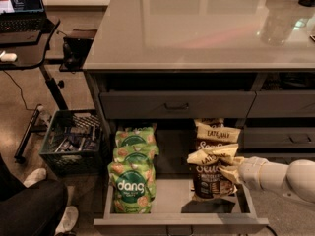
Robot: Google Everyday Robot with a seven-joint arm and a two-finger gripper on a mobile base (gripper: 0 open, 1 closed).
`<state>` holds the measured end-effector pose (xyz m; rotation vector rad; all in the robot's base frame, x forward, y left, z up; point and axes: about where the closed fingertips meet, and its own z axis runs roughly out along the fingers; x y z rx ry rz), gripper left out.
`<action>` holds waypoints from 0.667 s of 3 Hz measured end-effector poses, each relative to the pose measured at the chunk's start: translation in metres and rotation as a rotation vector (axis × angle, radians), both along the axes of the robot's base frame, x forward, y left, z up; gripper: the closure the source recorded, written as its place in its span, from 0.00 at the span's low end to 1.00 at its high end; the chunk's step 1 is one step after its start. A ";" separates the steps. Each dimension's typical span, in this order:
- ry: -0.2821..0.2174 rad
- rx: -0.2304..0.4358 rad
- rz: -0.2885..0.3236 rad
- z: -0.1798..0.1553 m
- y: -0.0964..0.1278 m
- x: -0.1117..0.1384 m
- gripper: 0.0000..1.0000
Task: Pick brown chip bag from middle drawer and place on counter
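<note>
The middle drawer [179, 224] stands pulled open below the counter [197, 28]. Its right row holds brown chip bags with cream top bands. My gripper [230, 170] comes in from the right on a white arm and is shut on the crumpled cream top of the front brown chip bag [209, 181]. That bag is tilted and its top is pulled up a little, while its bottom is still inside the drawer. Another brown bag [216, 132] stands behind it.
Three green "dang" bags [132, 186] fill the drawer's left row. A shut grey drawer with a curved handle [176, 105] is above. A black crate [71, 141], a black desk with a laptop [24, 14] and a person's leg and shoes [29, 205] are at the left.
</note>
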<state>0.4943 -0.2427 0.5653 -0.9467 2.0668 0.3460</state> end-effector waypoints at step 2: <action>-0.084 -0.040 -0.031 0.049 -0.019 0.006 1.00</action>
